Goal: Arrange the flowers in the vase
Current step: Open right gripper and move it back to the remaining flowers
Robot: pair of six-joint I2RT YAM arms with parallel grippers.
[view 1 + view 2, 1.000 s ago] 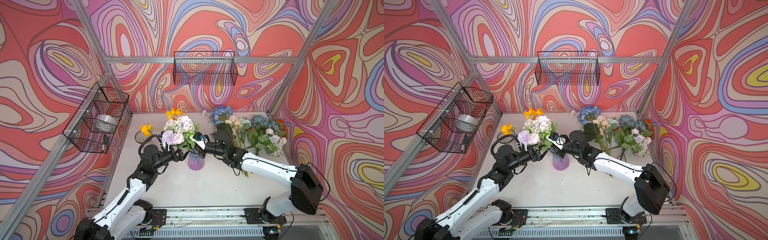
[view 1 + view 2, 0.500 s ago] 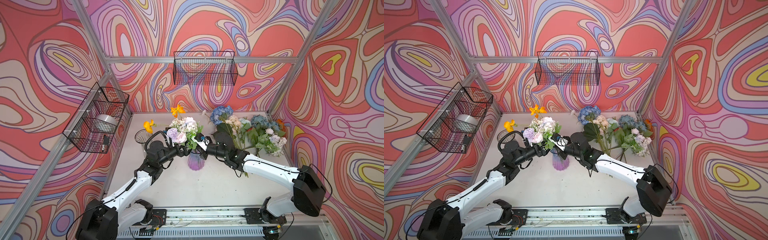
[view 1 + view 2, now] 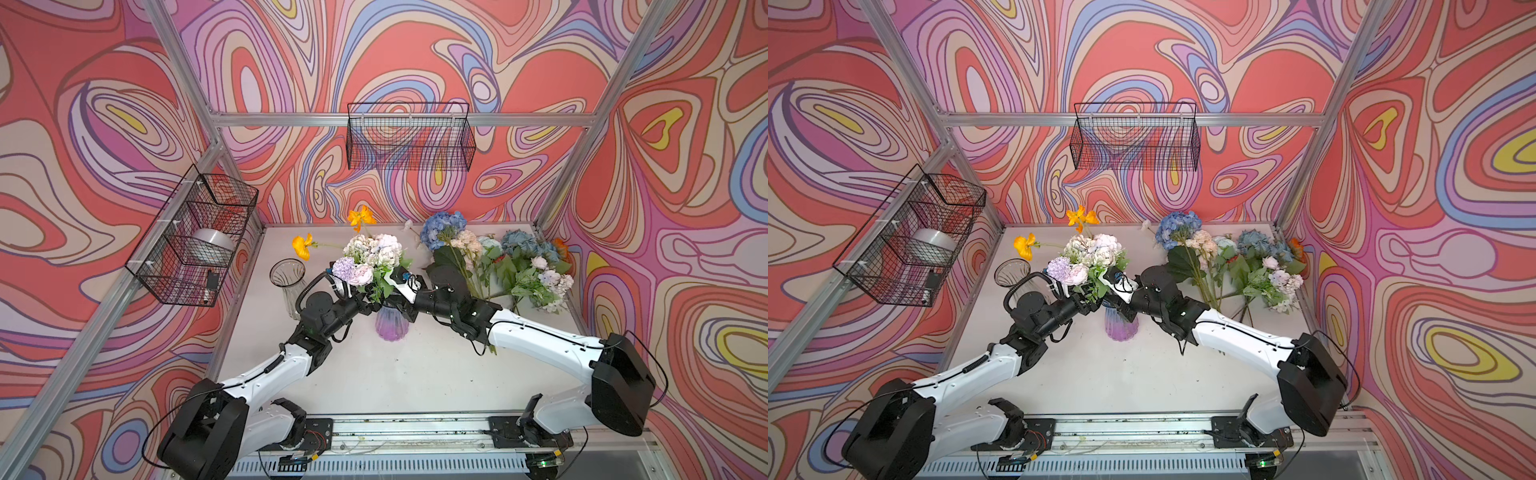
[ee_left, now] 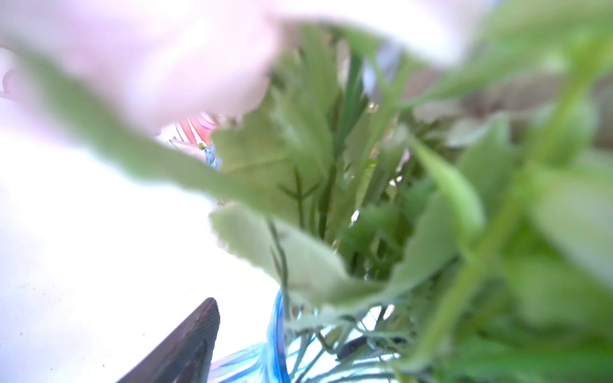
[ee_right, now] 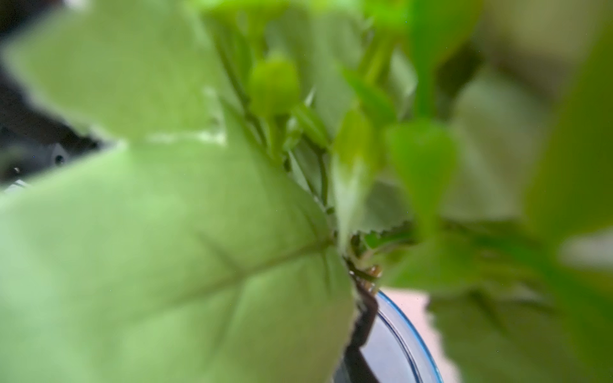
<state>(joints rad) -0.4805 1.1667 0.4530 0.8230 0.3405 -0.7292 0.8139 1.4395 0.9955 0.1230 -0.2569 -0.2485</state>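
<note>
Flowers [image 3: 376, 257]: pastel bunch, two orange poppies [image 3: 360, 216] poking out toward twelve and ten o'clock, stands in the purple vase [image 3: 390, 324] mid-table, stems crowded through its narrow mouth. My left claw [image 3: 369, 305] meets the rim from eight o'clock, my right claw [image 3: 400, 300] from three. Both are buried in leaves, the left wide open, the right about a third open, so I cannot tell whether either pinches a stem. Wrist views give mostly blurred foliage, with one dark finger [image 4: 185, 345] beside the blue glass rim. My reading: I am bracing the bunch from both sides so it settles upright. Loose stems [image 3: 498, 266] lie flat at two o'clock, heads toward the back wall, not yet placed. Clear vase [image 3: 289, 278] at nine to ten o'clock, just beside my left wrist, leaves little room there. Bare table [image 3: 415, 374] at six o'clock is the open way out.
</note>
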